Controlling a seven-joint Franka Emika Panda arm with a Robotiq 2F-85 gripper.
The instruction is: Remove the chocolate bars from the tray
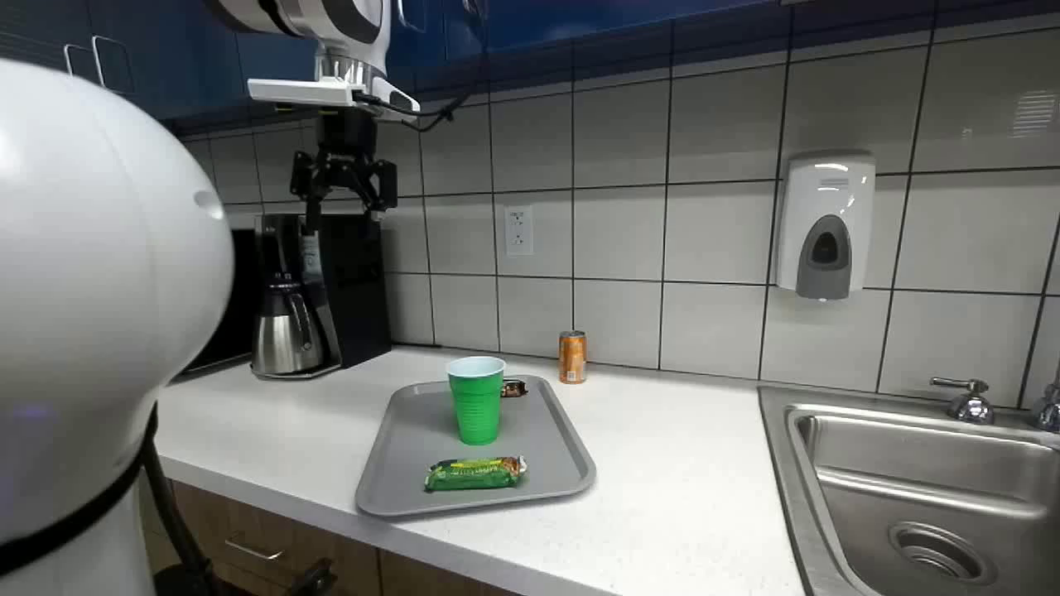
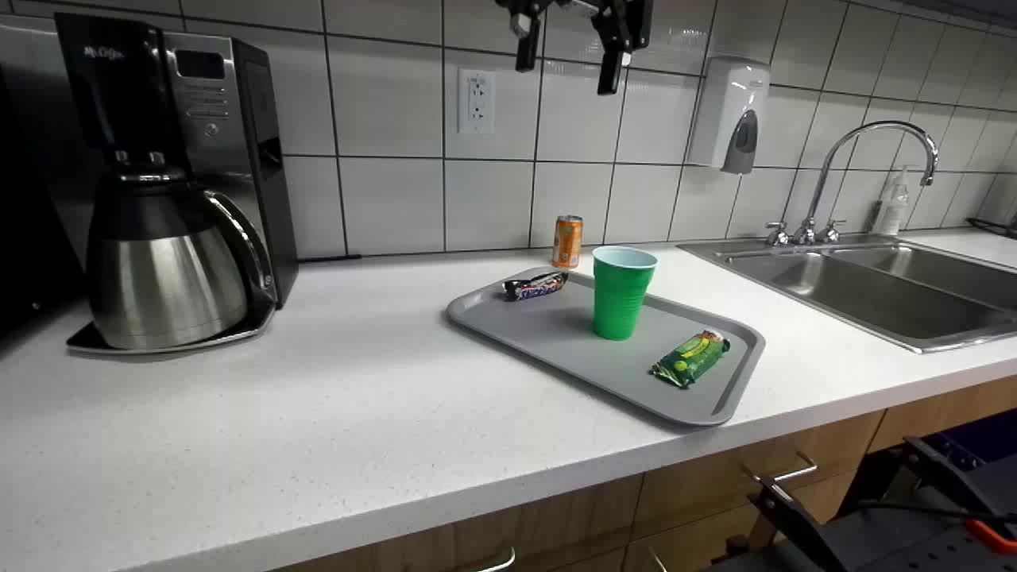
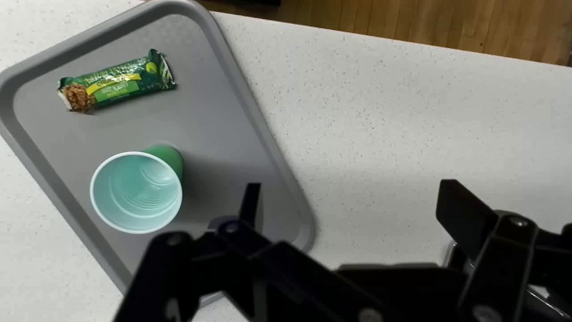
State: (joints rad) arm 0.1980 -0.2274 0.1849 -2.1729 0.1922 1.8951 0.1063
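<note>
Two wrapped chocolate bars lie flat on the grey tray (image 2: pixel 548 338). The green-wrapped bar (image 1: pixel 474 473), also clear in the wrist view (image 3: pixel 117 82), is near the tray's front end. A darker bar with purple and brown wrapping (image 2: pixel 536 286) rests towards the back end; the cup partly covers this dark bar (image 1: pixel 514 388) in an exterior view. It does not show in the wrist view. High above the counter, my gripper (image 2: pixel 568 73) points down with its fingers wide apart and nothing between them. In the wrist view the gripper (image 3: pixel 348 188) spans the tray's edge and bare counter.
A green cup (image 1: pixel 478 406) stands upright on the tray between the bars. Behind the tray, by the tiled wall, is an orange can (image 2: pixel 567 241). A coffee maker (image 2: pixel 183 199) occupies one side of the counter, a steel sink (image 1: pixel 927 497) the opposite side.
</note>
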